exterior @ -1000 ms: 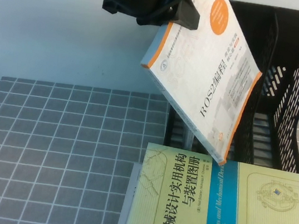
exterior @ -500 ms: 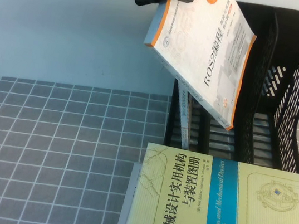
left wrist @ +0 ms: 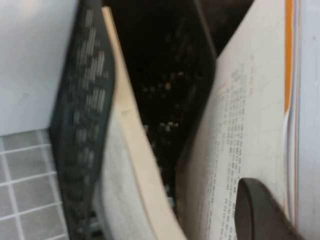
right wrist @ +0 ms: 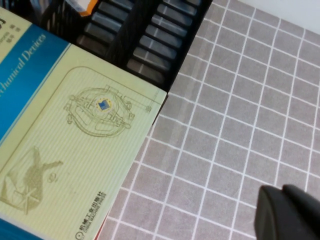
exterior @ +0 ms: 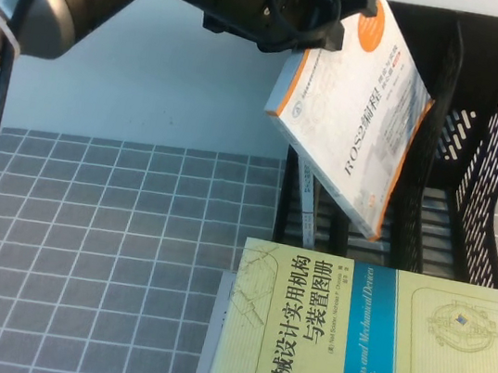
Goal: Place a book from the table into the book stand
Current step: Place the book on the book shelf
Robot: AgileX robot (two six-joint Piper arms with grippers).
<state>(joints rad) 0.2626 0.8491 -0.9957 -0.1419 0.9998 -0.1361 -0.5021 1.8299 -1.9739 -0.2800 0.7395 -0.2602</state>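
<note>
Left gripper point(exterior: 334, 26) clamped on top edge of large white paperback book with orange spine point(exterior: 364, 138), held aloft, tilted | long axis slants down into tall black plastic book stand point(exterior: 481, 137), middle compartment mouth | right gripper point(right wrist: 287, 215) parked over grey checked table point(exterior: 108, 250), cannot tell its state.

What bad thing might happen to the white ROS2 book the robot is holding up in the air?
The left gripper pinches the ROS2 book only at its top end, tilted, so it might slip or swing. Its low corner hangs at the front of the black book stand, where a thin book already leans, so it could catch on that or on a divider. If dropped, it would likely land on the yellow-green book below. The right gripper sits low over the table, too far to help.
</note>
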